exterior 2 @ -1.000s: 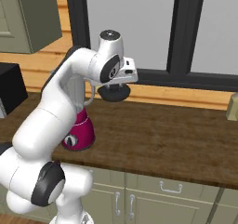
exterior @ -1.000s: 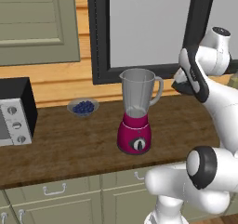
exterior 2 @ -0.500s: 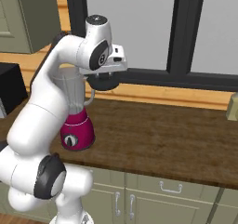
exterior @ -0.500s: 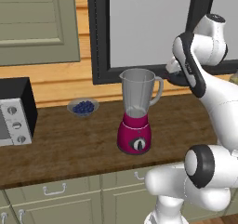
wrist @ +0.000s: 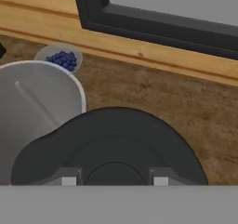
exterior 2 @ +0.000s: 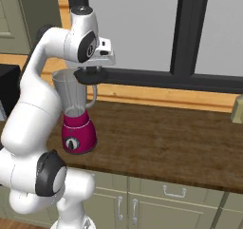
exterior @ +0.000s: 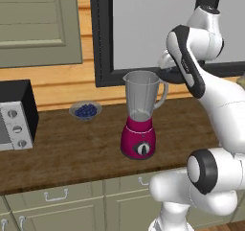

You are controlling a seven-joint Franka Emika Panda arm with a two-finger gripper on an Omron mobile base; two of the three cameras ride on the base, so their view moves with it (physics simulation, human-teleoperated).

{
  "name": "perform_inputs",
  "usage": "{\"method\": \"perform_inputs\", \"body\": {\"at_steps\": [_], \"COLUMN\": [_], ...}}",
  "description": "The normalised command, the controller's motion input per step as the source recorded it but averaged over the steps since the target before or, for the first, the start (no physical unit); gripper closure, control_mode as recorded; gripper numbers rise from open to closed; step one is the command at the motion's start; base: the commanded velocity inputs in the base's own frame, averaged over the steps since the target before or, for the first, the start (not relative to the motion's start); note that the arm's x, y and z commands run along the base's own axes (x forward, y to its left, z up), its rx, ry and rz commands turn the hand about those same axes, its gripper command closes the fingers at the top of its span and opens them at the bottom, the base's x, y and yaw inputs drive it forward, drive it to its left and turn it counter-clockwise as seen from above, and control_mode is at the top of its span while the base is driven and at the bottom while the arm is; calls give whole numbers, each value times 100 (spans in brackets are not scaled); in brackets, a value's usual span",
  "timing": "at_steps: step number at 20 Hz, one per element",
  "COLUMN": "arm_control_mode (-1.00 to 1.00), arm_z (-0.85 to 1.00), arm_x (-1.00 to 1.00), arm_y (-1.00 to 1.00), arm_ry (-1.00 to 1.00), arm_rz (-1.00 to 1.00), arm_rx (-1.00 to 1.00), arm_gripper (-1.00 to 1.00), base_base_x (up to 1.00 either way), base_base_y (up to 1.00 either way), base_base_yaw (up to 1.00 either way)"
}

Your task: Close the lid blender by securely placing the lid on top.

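The blender (exterior: 139, 141) stands on the wooden counter, with a magenta base and a clear jar (exterior: 142, 95) whose mouth is uncovered. My gripper (exterior 2: 95, 70) is shut on the lid (exterior 2: 90, 76), a flat black disc. It hangs at rim height just beside the jar's handle side. In the left base view the lid (exterior: 171, 75) shows to the right of the jar, partly behind my arm. From the hand, the lid (wrist: 111, 141) spreads wide between my fingertips (wrist: 69, 181), and the jar's round mouth (wrist: 37, 107) lies to its left, overlapped a little at the edge.
A grey bowl of blueberries (exterior: 85, 111) sits behind and left of the blender. A black-and-silver microwave (exterior: 14, 116) stands at the far left. A dark window frame (exterior 2: 190, 38) rises behind the counter (exterior 2: 161, 147). A pale object (exterior 2: 238, 108) sits at the right edge.
My arm has swung left and carried the lid from over the open counter toward the blender jar's rim. The blender and the bowl have stayed put.
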Motion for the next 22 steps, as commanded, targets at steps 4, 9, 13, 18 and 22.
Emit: {"method": "perform_inputs", "body": {"at_steps": [4, 9, 13, 18, 22], "arm_control_mode": [-100, -100, -100, -100, -100], "arm_z": [19, 11, 7, 2, 0], "arm_x": [5, 15, 16, 18, 11], "arm_y": [45, 46, 50, 51, 34], "arm_ry": [0, 0, 0, 0, 0], "arm_rz": [-2, -4, -6, -8, -11], "arm_rx": [5, 4, 0, 0, 0], "arm_gripper": [100, 100, 100, 100, 100], "base_base_x": [0, 0, 0, 0, 0], "base_base_y": [0, 0, 0, 0, 0], "base_base_yaw": [0, 0, 0, 0, 0]}}
